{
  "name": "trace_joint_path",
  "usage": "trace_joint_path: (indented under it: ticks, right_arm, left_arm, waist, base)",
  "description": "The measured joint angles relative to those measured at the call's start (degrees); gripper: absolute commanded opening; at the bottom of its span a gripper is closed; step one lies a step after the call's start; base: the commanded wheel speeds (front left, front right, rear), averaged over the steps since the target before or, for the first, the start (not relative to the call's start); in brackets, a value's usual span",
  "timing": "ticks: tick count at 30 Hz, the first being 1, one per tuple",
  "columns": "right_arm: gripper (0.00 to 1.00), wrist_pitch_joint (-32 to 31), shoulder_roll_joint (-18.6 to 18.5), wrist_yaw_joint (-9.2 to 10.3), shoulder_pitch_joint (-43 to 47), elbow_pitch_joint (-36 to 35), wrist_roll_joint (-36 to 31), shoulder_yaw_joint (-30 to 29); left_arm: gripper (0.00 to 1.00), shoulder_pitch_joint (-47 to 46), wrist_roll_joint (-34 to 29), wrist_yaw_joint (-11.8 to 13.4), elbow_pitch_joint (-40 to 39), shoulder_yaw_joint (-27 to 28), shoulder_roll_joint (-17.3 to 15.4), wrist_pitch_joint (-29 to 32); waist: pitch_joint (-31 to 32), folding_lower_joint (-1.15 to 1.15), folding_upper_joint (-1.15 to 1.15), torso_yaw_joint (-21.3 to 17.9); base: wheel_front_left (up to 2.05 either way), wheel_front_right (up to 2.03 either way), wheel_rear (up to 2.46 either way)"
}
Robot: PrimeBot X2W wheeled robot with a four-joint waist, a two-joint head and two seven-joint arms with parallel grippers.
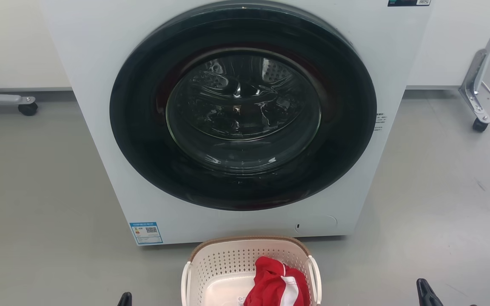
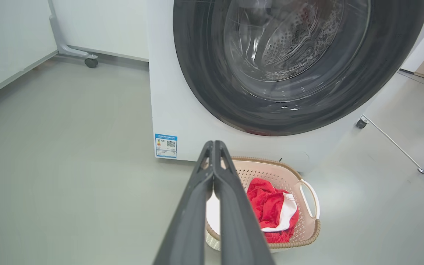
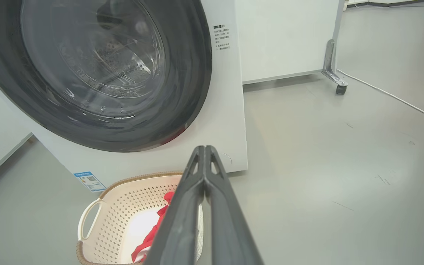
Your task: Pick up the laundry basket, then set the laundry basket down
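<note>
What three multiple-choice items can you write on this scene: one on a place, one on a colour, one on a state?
1. Where does the cream-white perforated plastic laundry basket with the brown rim stand?
A. on top of the washer
B. on the grey floor before the white front-loading washer
C. inside the drum

2. What colour is most of the crumpled cloth in the basket?
A. blue
B. green
C. red

3. How is the left gripper?
A. shut, empty
B. wide open
C. shut on a handle

Key: 1 B, it sits on the floor at the washer's foot; 2 C, red with a white band; 3 A, its dark fingers meet with nothing between them.
</note>
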State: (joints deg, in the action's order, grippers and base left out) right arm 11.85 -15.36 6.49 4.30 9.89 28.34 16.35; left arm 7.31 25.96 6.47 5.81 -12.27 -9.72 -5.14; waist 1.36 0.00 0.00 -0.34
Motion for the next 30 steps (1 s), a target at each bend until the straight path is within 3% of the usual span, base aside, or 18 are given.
trace_joint_path:
  ticks: [30]
  right_arm:
    - [0.00,-6.7,4.4,-4.50,-2.8,2.3,21.7,-8.2]
  left_arm:
    - [0.00,-3.2,22.6,-4.2,3.5,6.1,2.5,4.1]
  waist:
    - [-0.5,0.00,0.00,0.1]
  base:
    - [0.00,0.00,0.00]
